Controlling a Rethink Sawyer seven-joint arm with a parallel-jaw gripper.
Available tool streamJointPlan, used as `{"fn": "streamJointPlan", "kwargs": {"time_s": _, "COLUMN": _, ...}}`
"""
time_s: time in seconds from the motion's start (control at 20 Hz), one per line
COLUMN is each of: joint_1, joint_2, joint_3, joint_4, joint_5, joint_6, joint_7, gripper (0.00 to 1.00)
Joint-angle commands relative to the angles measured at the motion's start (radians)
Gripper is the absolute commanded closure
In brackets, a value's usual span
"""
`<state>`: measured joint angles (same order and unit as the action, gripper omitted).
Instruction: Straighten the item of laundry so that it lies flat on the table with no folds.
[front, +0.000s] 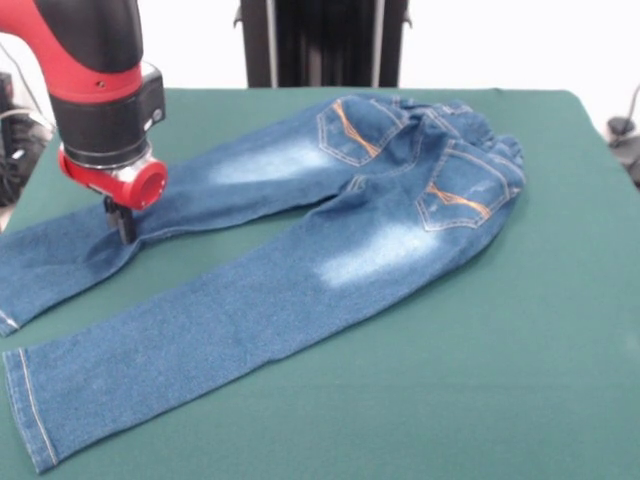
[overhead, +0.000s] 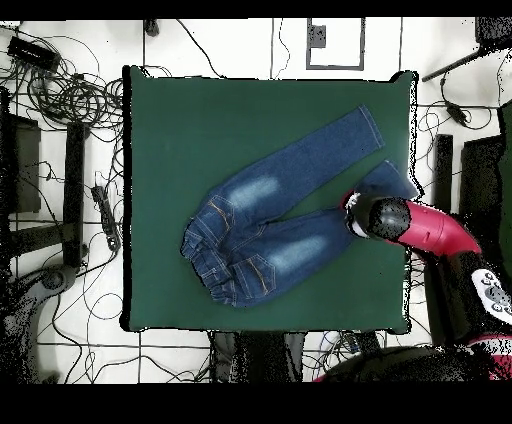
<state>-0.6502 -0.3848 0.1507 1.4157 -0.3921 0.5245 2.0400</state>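
Note:
The blue denim jeans (front: 330, 240) lie back-side up on the green table (front: 520, 360), waistband at the far right and both legs running to the left. The near leg is spread out, with its hem (front: 25, 410) at the front left corner. The far leg reaches the left table edge. My gripper (front: 121, 226) is down on the far leg near its lower part, its black fingers close together on the denim, which puckers slightly there. In the overhead view the jeans (overhead: 280, 215) lie mid-table (overhead: 200, 120), and the red arm (overhead: 420, 225) covers the gripper.
The robot's black pedestal (front: 320, 40) stands behind the table's far edge. Cables (overhead: 60, 90) and dark stands lie on the floor around the table. A small dark object (front: 622, 130) sits off the right edge.

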Motion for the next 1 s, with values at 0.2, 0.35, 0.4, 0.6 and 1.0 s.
{"fn": "streamJointPlan", "kwargs": {"time_s": 0.2, "joint_1": 0.028, "joint_2": 0.009, "joint_3": 0.124, "joint_4": -0.064, "joint_5": -0.028, "joint_6": 0.013, "joint_7": -0.118, "gripper": 1.0}}
{"fn": "streamJointPlan", "kwargs": {"time_s": 0.35, "joint_1": 0.028, "joint_2": 0.007, "joint_3": 0.124, "joint_4": -0.058, "joint_5": -0.029, "joint_6": 0.005, "joint_7": -0.115, "gripper": 1.0}}
{"fn": "streamJointPlan", "kwargs": {"time_s": 0.4, "joint_1": 0.027, "joint_2": 0.007, "joint_3": 0.125, "joint_4": -0.056, "joint_5": -0.03, "joint_6": 0.004, "joint_7": -0.117, "gripper": 1.0}}
{"fn": "streamJointPlan", "kwargs": {"time_s": 0.6, "joint_1": 0.019, "joint_2": -0.003, "joint_3": 0.128, "joint_4": -0.043, "joint_5": -0.031, "joint_6": -0.002, "joint_7": -0.121, "gripper": 1.0}}
{"fn": "streamJointPlan", "kwargs": {"time_s": 1.0, "joint_1": 0.003, "joint_2": 0.005, "joint_3": 0.147, "joint_4": -0.082, "joint_5": -0.034, "joint_6": 0.028, "joint_7": -0.167, "gripper": 1.0}}
